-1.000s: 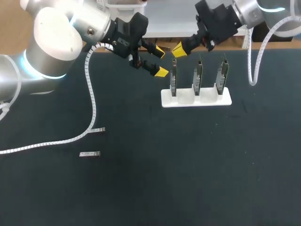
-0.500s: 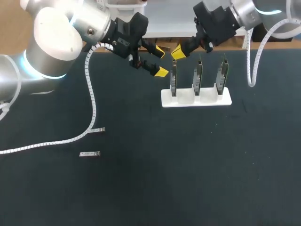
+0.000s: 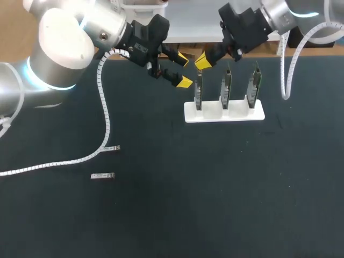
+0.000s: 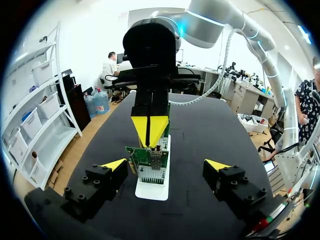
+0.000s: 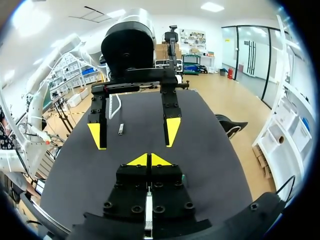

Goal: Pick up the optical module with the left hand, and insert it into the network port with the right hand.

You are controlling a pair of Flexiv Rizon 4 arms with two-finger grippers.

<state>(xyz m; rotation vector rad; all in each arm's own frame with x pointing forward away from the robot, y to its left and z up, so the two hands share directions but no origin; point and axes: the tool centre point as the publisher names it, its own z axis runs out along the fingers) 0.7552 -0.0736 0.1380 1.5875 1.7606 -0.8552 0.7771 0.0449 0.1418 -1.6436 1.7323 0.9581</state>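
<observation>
Judging by the optical module sitting in the port, pickup seemed done: left gripper gaped empty, right gripper pinched closed.

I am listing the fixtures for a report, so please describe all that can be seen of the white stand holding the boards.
The white stand is a low, flat block, plastic by its look, lying on the dark table. Three green circuit boards stand upright in it, side by side. The right gripper, tips together, is just above the board nearest my left arm; the left gripper, open, is beside that board. Neither touches the stand.
</observation>
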